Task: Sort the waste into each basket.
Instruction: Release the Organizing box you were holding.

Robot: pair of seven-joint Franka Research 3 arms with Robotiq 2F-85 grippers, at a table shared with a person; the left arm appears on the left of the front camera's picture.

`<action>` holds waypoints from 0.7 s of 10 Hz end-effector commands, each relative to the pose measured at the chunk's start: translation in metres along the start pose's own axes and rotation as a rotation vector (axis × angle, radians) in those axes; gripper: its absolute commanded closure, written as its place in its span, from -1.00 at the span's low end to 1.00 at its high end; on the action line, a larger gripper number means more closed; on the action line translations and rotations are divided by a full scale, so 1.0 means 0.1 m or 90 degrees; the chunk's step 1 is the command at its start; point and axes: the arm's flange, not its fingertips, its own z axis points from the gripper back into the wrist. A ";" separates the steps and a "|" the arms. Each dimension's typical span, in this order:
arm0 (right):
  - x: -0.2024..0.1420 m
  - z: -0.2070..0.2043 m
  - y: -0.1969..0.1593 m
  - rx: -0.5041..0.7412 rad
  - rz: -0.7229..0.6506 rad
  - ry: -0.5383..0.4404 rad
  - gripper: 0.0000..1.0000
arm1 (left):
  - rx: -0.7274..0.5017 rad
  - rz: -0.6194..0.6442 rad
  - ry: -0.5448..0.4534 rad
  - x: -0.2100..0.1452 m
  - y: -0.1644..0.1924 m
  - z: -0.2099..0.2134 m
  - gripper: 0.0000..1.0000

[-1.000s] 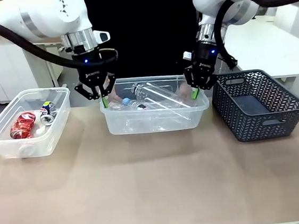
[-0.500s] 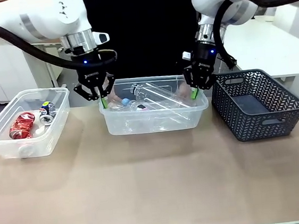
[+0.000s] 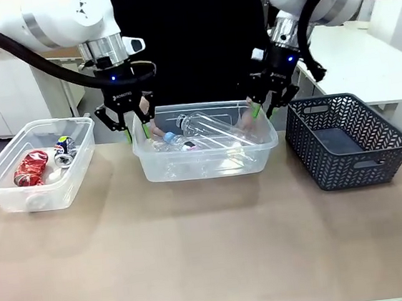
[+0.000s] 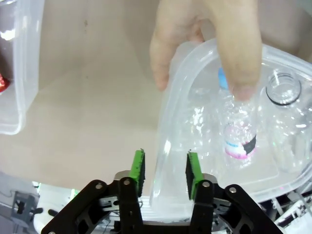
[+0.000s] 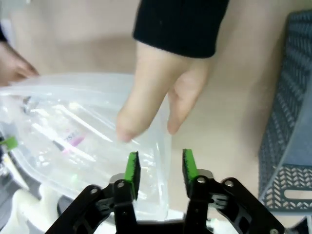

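Both arms stand at the middle tub (image 3: 208, 165), which sits toward the table's far edge and holds the see-through bottles (image 3: 209, 129). The left gripper (image 3: 128, 125) hangs over its left end wall, the right gripper (image 3: 267, 105) over its right end wall. In each wrist view the green pads are spread, with the tub's rim passing between them untouched, so neither gripper pinches anything. The person's hands (image 4: 204, 44) rest on the tub's far rim, fingers dipping inside. The second tub (image 3: 3, 187), near the table's left edge, holds the red and blue-and-white cans (image 3: 30, 168); the dark lattice basket (image 3: 344, 142) sits by the right edge. Sorting looks finished, with the tub let go. Next, each gripper should lift straight clear of the rim
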 end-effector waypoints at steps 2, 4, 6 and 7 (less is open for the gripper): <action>-0.65 0.21 -0.17 0.024 0.012 -0.131 -0.88 | -0.040 0.054 -0.060 -0.20 0.35 0.24 -0.93; -0.83 0.30 -0.27 0.069 0.040 -0.186 -1.00 | -0.100 -0.004 -0.072 -0.42 0.51 0.33 -1.00; -0.89 0.31 -0.42 0.167 0.093 -0.214 -1.00 | -0.236 -0.132 -0.012 -0.44 0.67 0.24 -1.00; -0.80 0.26 -0.40 0.153 0.068 -0.167 -1.00 | -0.096 0.007 -0.068 -0.30 0.40 0.41 -1.00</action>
